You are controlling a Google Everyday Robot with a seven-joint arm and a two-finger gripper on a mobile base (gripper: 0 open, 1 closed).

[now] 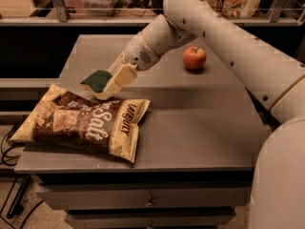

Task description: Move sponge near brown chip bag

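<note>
**Sponge [96,80] being released from gripper [107,87] at the bag's upper edge**

Showing the sponge tilting, dark green top facing up and to the left, pale yellow foam peeking out underneath. Releasing it from between pale fingers [123,75], jaws opening. Hanging low over the grey table [200,128], left of centre, right at the top edge of the bag [81,123]. Not possible telling whether the sponge is touching the bag or sitting just above it.

Showing the bag lying flat on the front left part of the table, brown and pale yellow, crinkly, with big white "Salt" lettering running across it and its left corner reaching the table's left edge.

Showing the white arm [228,27] coming in from the lower right, arching over the back of the table and bending down and left toward the sponge.

Also showing a red apple [194,58] sitting upright toward the back of the table, well apart from both sponge and bag, just beneath the arm.
</note>
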